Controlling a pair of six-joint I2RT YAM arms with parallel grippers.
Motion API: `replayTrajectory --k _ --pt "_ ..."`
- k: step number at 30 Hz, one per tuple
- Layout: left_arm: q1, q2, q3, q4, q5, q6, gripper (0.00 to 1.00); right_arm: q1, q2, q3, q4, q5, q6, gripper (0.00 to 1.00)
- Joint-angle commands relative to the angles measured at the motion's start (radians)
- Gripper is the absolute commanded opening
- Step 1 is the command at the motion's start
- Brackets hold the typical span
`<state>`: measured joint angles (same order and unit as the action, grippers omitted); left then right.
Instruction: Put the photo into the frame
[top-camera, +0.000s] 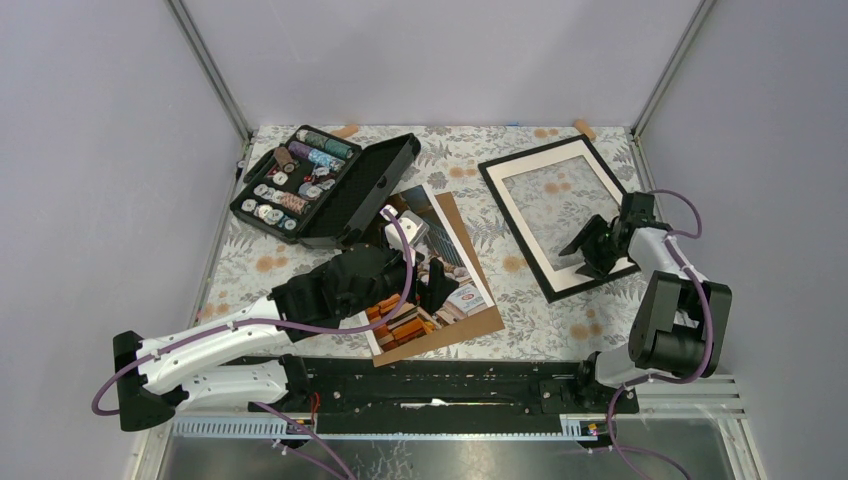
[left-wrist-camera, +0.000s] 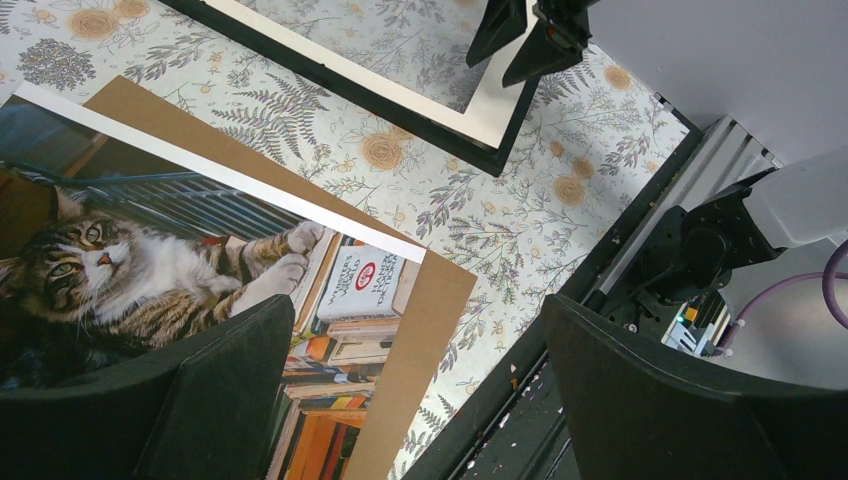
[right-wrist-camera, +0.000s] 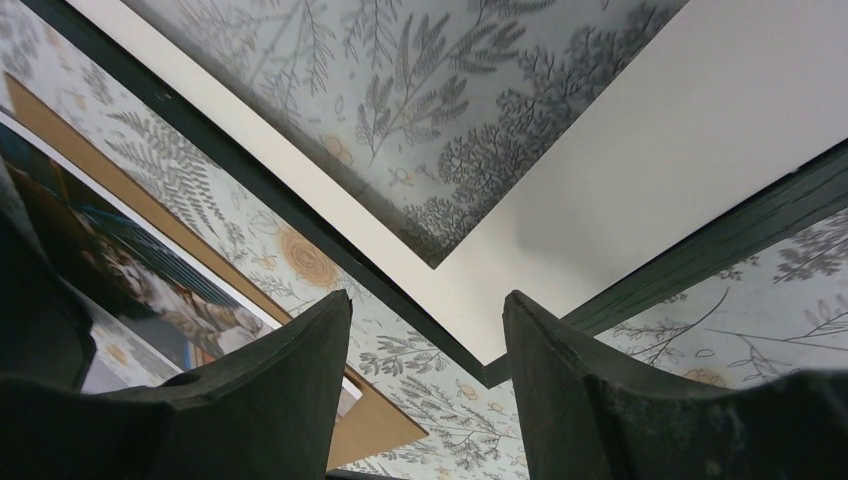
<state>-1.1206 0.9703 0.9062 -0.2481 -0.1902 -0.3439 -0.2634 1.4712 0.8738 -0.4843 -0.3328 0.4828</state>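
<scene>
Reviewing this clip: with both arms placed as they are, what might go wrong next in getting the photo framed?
1. The photo lies flat and loose on the brown board. The open left pincer above it might pinch both sheets together, or crease the print.
2. The open right pincer hangs at the near corner of the frame. Closing or pushing there might skew the frame, making it harder to line up the photo.
</scene>
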Motion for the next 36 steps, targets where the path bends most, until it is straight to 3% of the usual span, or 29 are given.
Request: replayTrajectory --k 1,21,30,36 --pt "-0.005 -0.002 0.022 0.018 -0.003 0.010 0.99 0.039 -0.033 -0.029 -0.020 0.068 0.030 0.65" --pt "-0.005 0.011 0.021 0.017 -0.006 0.012 0.99 0.078 0.100 -0.083 0.166 0.089 0.099 0.64" --pt "-0.005 0.014 0.022 0.015 -0.008 0.011 0.99 0.089 0.033 -0.045 0.104 0.086 0.076 0.66" --pt "-0.005 0.009 0.022 0.015 -0.008 0.012 0.99 0.084 0.005 0.059 0.030 0.170 0.028 0.71"
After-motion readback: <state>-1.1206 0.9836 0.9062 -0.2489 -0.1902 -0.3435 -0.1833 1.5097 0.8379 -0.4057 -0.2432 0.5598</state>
